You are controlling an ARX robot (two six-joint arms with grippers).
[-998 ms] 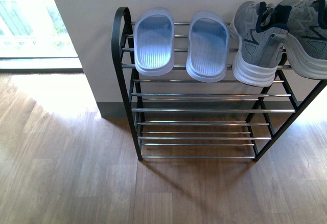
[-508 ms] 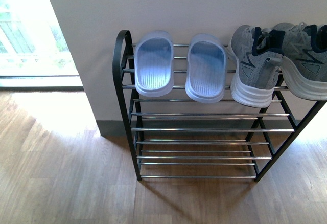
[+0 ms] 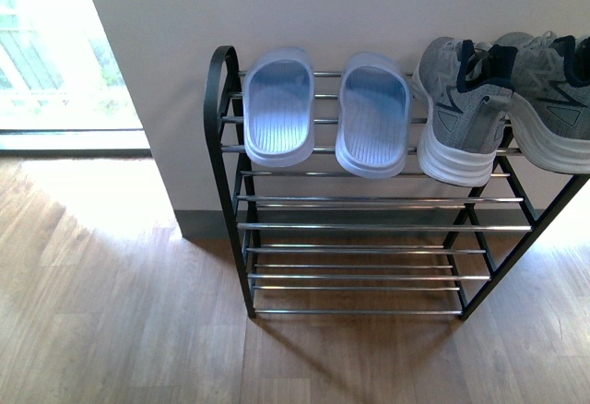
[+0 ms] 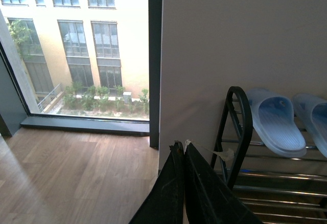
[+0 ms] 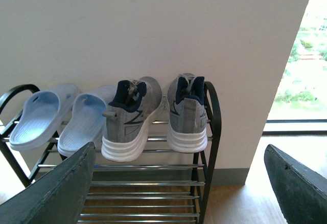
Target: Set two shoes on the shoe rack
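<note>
Four tiers of chrome bars make up the rack, which stands on a wood floor against a pale wall; its black arched end shows at the left in the front view. All four shoes sit on the top tier. Two grey sneakers are at the right end, heels out toward the room: the left sneaker tilts and overhangs the front bar, touching or nearly touching the right sneaker, which is cut off by the frame edge in the front view. In the right wrist view both sneakers show whole, white soles down, navy lining at the collars. Two pale blue slides lie side by side left of the sneakers, ribbed footbeds up: the left slide just beside the arched end, the right slide between it and the left sneaker.

A bright window lies to the left of the wall.

Neither arm appears in the front view. The left gripper has its two dark fingers pressed together, holding nothing. The right gripper is spread wide, one finger at each side of its view, empty.
</note>
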